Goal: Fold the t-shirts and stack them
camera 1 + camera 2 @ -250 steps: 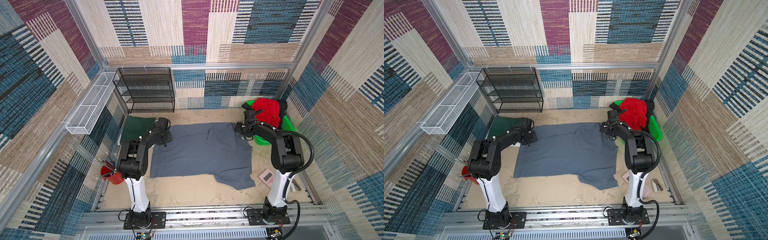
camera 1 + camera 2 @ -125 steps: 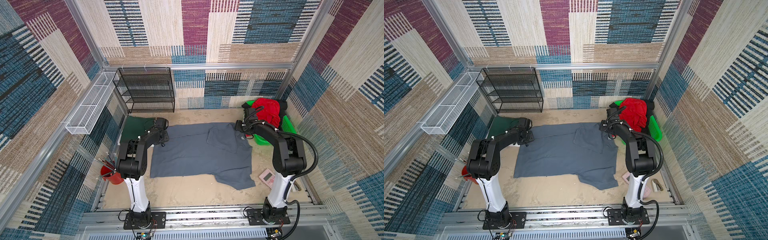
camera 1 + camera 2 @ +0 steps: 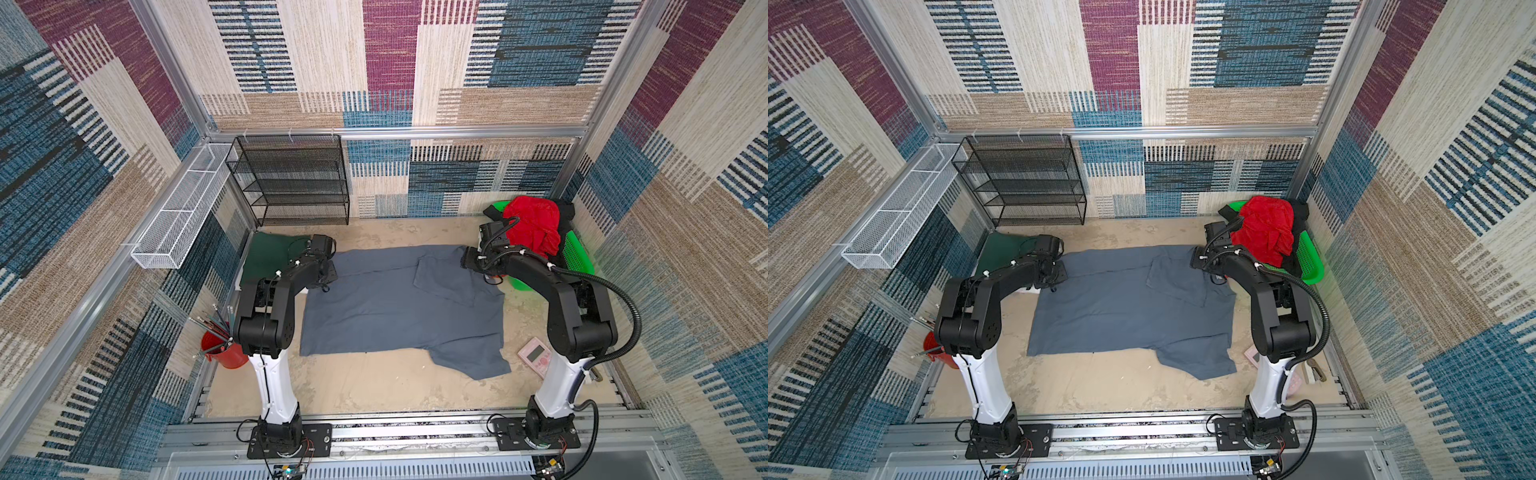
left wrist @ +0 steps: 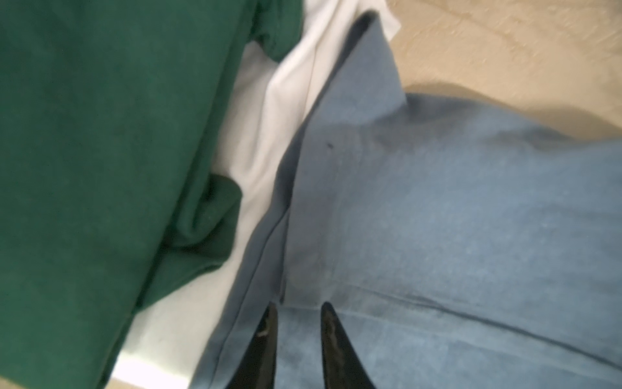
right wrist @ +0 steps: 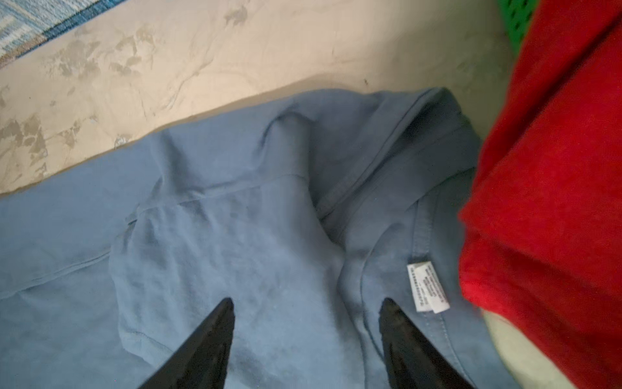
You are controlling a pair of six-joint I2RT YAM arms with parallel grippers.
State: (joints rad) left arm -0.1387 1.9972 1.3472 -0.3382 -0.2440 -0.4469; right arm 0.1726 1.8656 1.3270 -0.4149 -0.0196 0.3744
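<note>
1. Your left end effector [image 4: 299,304] rests at the edge of the slate grey t-shirt [image 3: 399,307] spread on the surface [image 3: 374,386]; its grasp cannot be told.
2. Your right end effector [image 5: 308,299] hovers released over its collar [image 5: 387,161].
3. Dark green t-shirt [image 3: 268,257] lies beside it.

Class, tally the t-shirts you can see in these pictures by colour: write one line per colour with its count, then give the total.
Grey t-shirt: 1
Dark green t-shirt: 1
White t-shirt: 1
Red t-shirt: 1
Black t-shirt: 1
Total: 5
</note>
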